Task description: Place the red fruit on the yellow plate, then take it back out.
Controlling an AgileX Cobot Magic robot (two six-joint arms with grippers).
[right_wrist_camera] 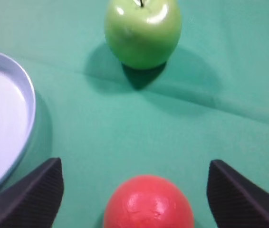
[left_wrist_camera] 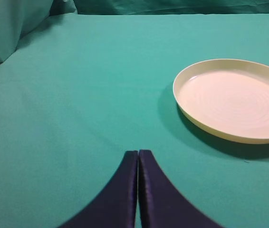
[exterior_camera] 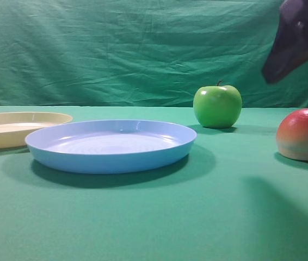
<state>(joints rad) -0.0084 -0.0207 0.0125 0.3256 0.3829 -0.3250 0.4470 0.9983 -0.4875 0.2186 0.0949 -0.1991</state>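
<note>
The red fruit [exterior_camera: 305, 134] rests on the green cloth at the right edge of the exterior view, red-pink on top and pale yellow-green below. In the right wrist view the red fruit [right_wrist_camera: 148, 203] lies low between the wide-apart fingers of my right gripper [right_wrist_camera: 134, 164], and neither finger touches it. That gripper is open and hangs above the fruit as a dark shape [exterior_camera: 284, 57] at the upper right. The yellow plate [exterior_camera: 12, 128] sits empty at the far left. My left gripper [left_wrist_camera: 138, 153] is shut on nothing, over bare cloth left of the yellow plate [left_wrist_camera: 191, 116].
A light blue plate [exterior_camera: 110, 157] stands in the middle, between the yellow plate and the fruit. A shiny green apple [exterior_camera: 217, 106] sits behind and left of the red fruit; the apple [right_wrist_camera: 143, 31] also shows ahead of the right gripper. A green cloth backdrop [exterior_camera: 116, 49] closes the rear.
</note>
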